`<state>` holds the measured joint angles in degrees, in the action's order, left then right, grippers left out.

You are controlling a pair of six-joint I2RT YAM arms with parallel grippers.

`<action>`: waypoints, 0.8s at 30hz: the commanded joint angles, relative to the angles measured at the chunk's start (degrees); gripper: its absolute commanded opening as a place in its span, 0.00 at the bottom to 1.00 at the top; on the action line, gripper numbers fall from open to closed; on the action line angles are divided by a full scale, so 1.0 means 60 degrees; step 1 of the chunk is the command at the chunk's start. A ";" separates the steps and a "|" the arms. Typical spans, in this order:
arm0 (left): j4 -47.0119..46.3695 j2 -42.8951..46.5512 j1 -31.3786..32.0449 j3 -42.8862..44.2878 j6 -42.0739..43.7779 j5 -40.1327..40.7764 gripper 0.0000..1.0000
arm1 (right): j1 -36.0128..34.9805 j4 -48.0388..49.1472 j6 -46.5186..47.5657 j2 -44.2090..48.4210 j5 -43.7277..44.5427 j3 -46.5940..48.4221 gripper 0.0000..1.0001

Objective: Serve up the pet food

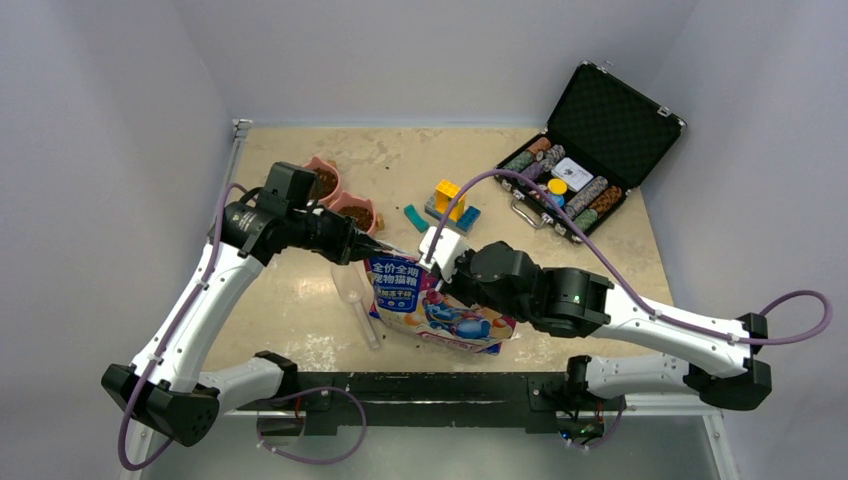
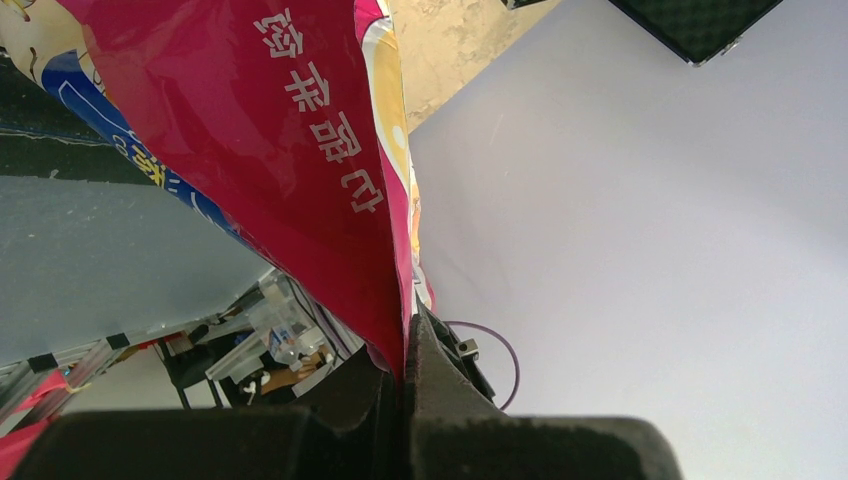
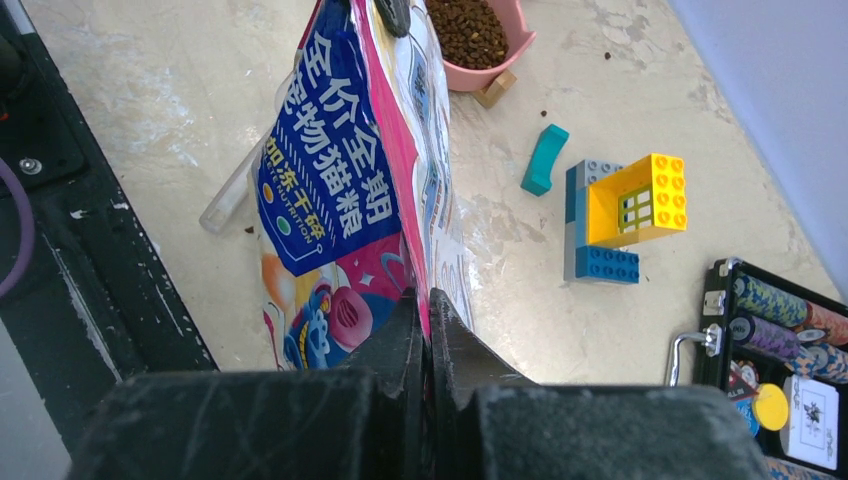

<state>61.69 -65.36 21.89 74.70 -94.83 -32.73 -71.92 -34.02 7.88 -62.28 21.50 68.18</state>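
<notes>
A scuffed beige table [image 1: 300, 320] between pale walls carries the bag [image 1: 430, 300], near the arms' bases. The left pincer [image 2: 405, 345] is clamped tight on the bag's pink edge, and the right pincer [image 3: 425, 305] grips another edge (jaws pressed flat on the foil). Kibble [image 3: 468, 30] fills two pink bowls [image 1: 337, 208] just behind the bag, to its left. A clear scoop [image 1: 355, 295] lies just beside the bag's left side. Blocks [image 1: 450, 200] sit behind the bag, with a chip case [image 1: 580, 160] farther back to its right.
</notes>
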 commanded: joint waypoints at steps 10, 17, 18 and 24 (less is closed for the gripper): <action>0.0081 -0.0057 -0.1164 0.0646 0.0451 0.2004 0.00 | 0.0567 -0.4374 -0.0669 0.2706 0.1497 -0.1250 0.00; -0.0036 -0.0112 -0.1173 0.0710 0.0429 0.1870 0.00 | 0.0590 -0.4478 -0.0717 0.2952 0.1425 -0.1240 0.00; -0.0122 -0.0108 -0.1173 0.0685 0.0424 0.1805 0.00 | 0.0590 -0.4461 -0.0682 0.2851 0.1440 -0.1165 0.00; -0.0796 0.0115 -0.1145 0.0225 0.0119 0.1297 0.00 | 0.0589 -0.4365 -0.0559 0.2177 0.0200 -0.0138 0.07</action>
<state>62.17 -66.76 20.95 75.50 -93.58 -34.02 -69.97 -38.89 3.60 -50.57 19.62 63.44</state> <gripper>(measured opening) 0.028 0.010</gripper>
